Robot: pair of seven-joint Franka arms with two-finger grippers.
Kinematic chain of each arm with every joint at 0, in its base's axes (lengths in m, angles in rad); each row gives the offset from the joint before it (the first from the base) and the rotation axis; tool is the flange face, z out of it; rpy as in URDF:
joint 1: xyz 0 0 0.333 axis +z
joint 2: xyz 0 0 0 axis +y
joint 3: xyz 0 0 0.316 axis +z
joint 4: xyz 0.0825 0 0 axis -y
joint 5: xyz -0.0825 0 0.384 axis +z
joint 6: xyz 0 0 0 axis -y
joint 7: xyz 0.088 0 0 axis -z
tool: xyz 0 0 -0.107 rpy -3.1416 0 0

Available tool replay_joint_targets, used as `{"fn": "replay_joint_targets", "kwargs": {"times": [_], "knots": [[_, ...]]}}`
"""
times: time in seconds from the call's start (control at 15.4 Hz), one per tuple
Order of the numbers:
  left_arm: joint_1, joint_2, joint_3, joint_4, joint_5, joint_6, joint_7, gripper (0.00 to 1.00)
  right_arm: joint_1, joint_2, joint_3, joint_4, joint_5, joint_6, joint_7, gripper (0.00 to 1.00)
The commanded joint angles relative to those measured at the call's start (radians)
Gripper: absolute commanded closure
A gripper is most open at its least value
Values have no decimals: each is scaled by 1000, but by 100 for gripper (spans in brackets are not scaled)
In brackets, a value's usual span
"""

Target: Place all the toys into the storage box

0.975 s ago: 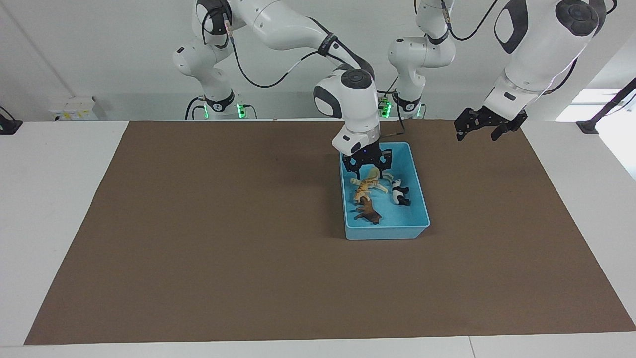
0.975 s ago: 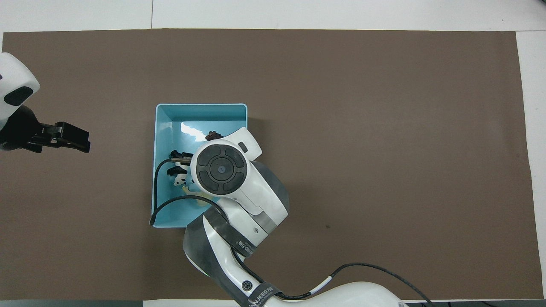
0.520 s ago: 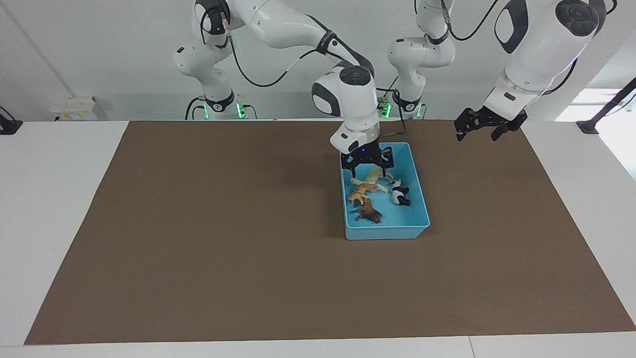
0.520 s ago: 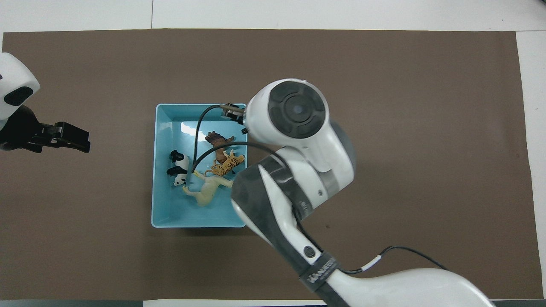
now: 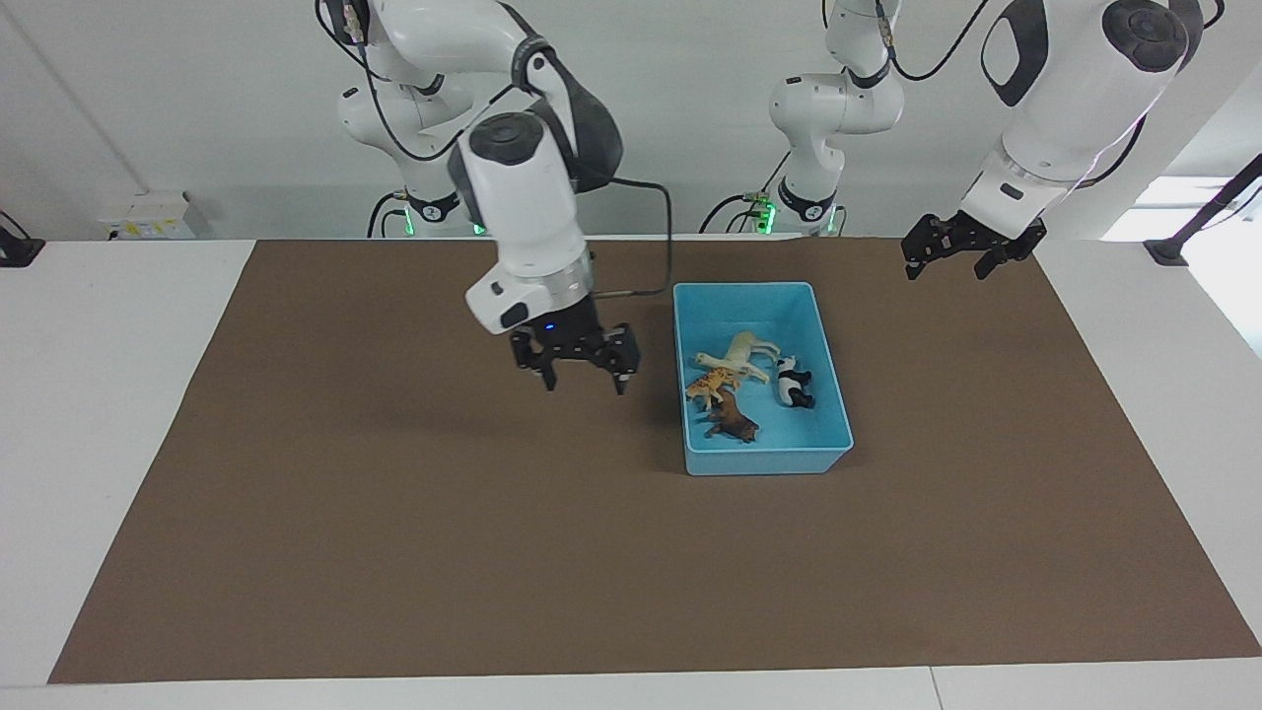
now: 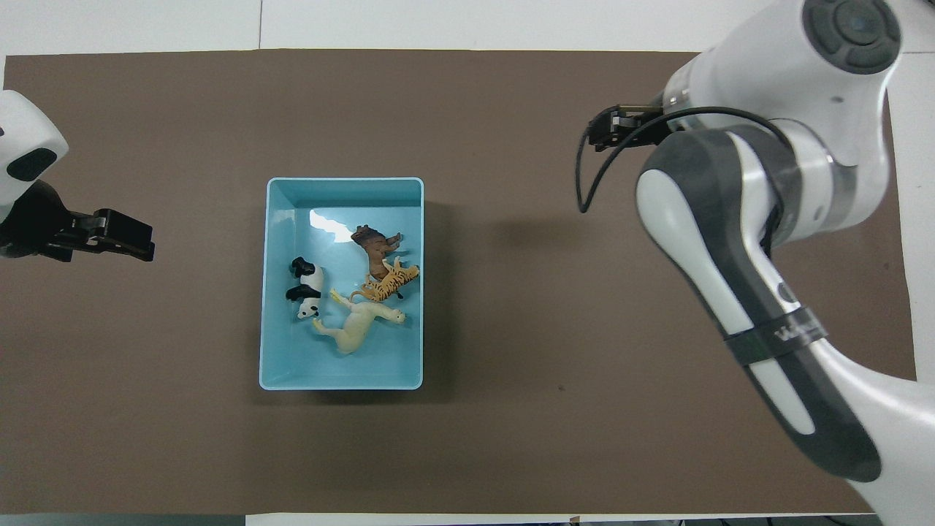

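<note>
The right arm bends down over the bare brown mat, its right gripper (image 5: 583, 372) hanging empty with fingers spread wide; the left gripper (image 5: 954, 254) waits raised at its own end, fingers apart too. Beside the right gripper, toward the left arm's end, sits the light blue rectangular plastic storage box (image 5: 833, 394), long axis running toward the robots. Inside lie the cream-white horse figurine (image 6: 359, 326), orange striped tiger (image 6: 387, 283), brown lion (image 6: 372, 246) and black-and-white panda (image 6: 306, 288).

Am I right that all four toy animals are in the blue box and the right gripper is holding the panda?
Not quite. In the facing view the right gripper hangs open and empty over the brown mat; the panda lies in the blue box with the other three.
</note>
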Motion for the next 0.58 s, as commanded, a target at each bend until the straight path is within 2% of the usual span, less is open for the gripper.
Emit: {"fn": "replay_joint_targets", "kwargs": {"times": [0.0, 0.26, 0.52], "knots": [[4, -16, 2, -10, -9, 5, 4, 0, -97, -41, 17, -29, -37, -28, -116, 0], [4, -16, 2, -10, -9, 5, 4, 0, -154, -98, 16, -27, -41, -118, -116, 0], [4, -16, 2, -10, -9, 5, 4, 0, -169, -195, 16, -36, -44, -322, -116, 0]]}}
